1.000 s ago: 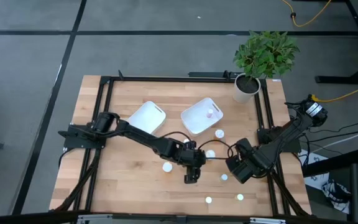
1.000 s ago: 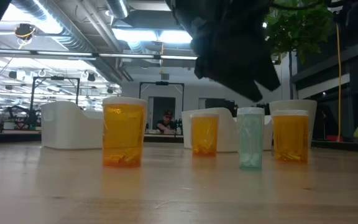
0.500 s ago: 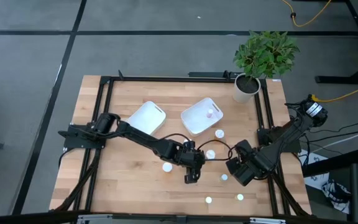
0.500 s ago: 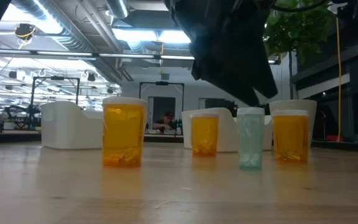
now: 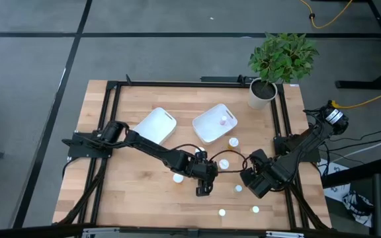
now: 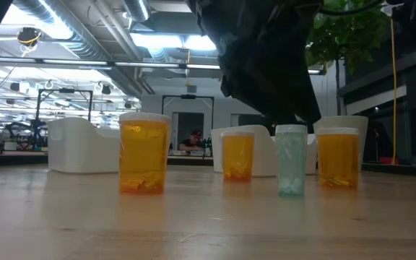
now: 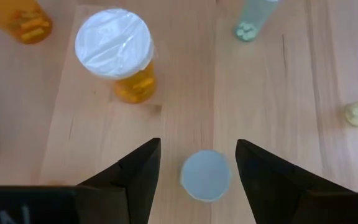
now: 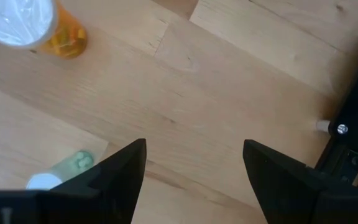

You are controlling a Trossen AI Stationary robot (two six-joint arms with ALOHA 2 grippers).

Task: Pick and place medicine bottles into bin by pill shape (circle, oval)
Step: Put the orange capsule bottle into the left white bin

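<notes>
A small bottle with a pale blue cap (image 7: pixel 206 175) stands upright on the wooden table. My left gripper (image 7: pixel 197 143) hangs just above it, open, one finger on either side of the cap and apart from it. In the low view this pale bottle (image 6: pixel 291 162) stands under the dark gripper. In the high view my left gripper (image 5: pixel 204 190) hides it. My right gripper (image 5: pixel 252 184) waits open over bare wood near the table's right side. Orange bottles (image 7: pixel 114 53) with white caps stand around. A pink bottle (image 5: pixel 223 120) sits in the right white tray (image 5: pixel 207 129).
A second white tray (image 5: pixel 156 124) lies left of the first. A potted plant (image 5: pixel 262 92) stands at the far right corner. Loose bottles (image 5: pixel 178 177) (image 5: pixel 224 163) (image 5: pixel 238 188) (image 5: pixel 222 212) are scattered near both grippers. Black frame rails (image 5: pixel 111 132) border the table.
</notes>
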